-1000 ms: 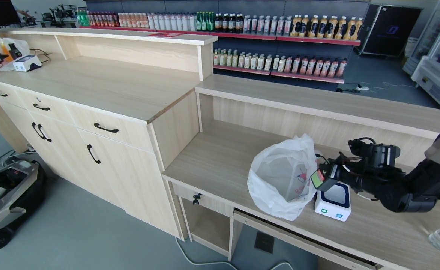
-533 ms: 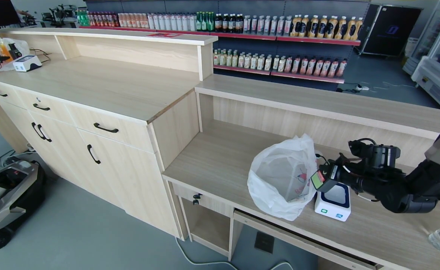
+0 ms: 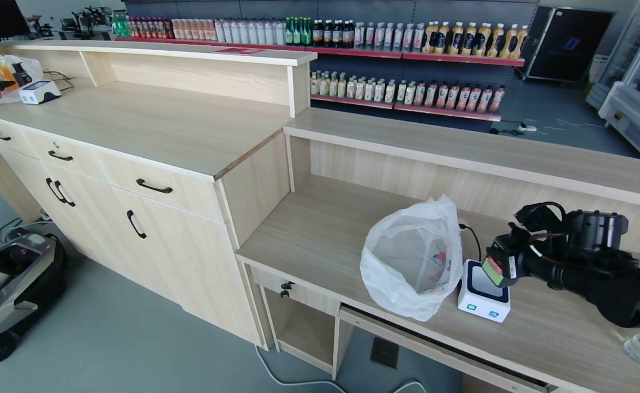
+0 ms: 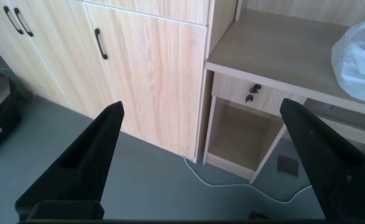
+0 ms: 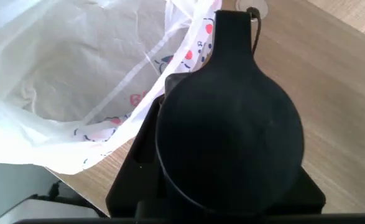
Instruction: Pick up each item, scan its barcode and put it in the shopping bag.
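The wooden counter (image 3: 320,234) runs under your right gripper (image 3: 508,262), and the left gripper (image 4: 202,106) hangs off its end over the floor with its fingers spread wide and nothing between them. The shopping bag (image 3: 412,256) stands ahead of the right gripper's fingertips, mouth open, with the white scanner (image 3: 483,297) between bag and gripper, just below the tips and touching the bag's side. The right gripper is pinched on the item (image 3: 493,272), a small pack with a red and green label, held in the air above the scanner's right edge. This is what has changed: over the last second the arm has drawn back to your right, so the item, which hung over the scanner close to the bag's rim, is now well apart from the bag. I judge that the scan pass is over or being retaken. Either way the item is not bagged, and the carry over the rim remains to be done.
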